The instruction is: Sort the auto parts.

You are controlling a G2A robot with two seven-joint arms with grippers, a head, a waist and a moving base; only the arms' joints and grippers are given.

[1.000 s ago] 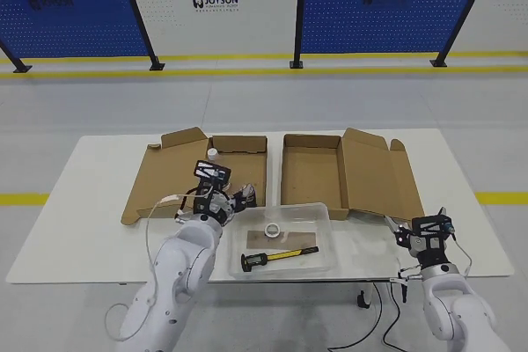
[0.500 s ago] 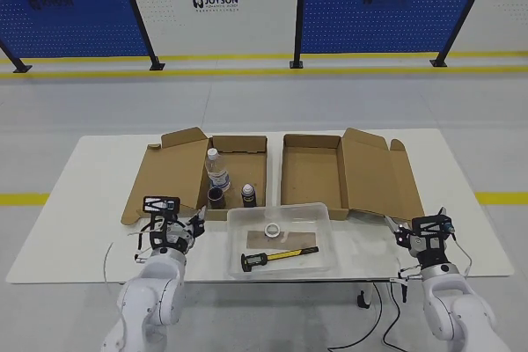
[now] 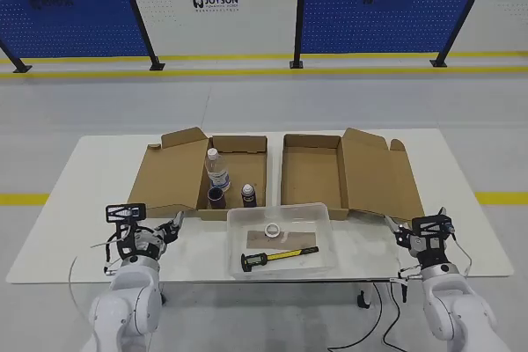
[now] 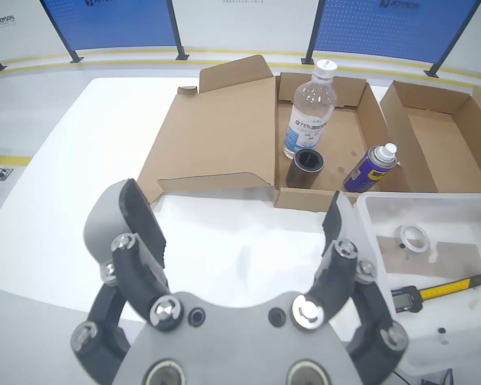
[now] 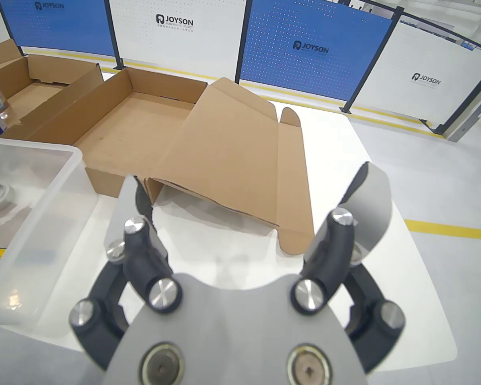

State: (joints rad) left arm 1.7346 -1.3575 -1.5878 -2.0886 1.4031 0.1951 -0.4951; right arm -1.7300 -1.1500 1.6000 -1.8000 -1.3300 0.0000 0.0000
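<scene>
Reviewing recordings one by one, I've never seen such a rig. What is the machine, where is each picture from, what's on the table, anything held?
A two-armed robot sorting auto parts. One picture looks down from above; two come from wrist cameras. The left gripper and right gripper are open, holding nothing. On the table: a cardboard box with a bottle, spray can and black cylinder, a second box, and a clear bin with a metal ring and caliper.

A white table [image 3: 79,189] stands mid-frame on a pale grey floor [image 3: 264,101]. Yellow stripes [image 3: 246,71] cross the floor near the upper edge, in front of blue panels [image 3: 378,22] and white panels [image 3: 220,26] held by black posts [image 3: 144,35].
</scene>
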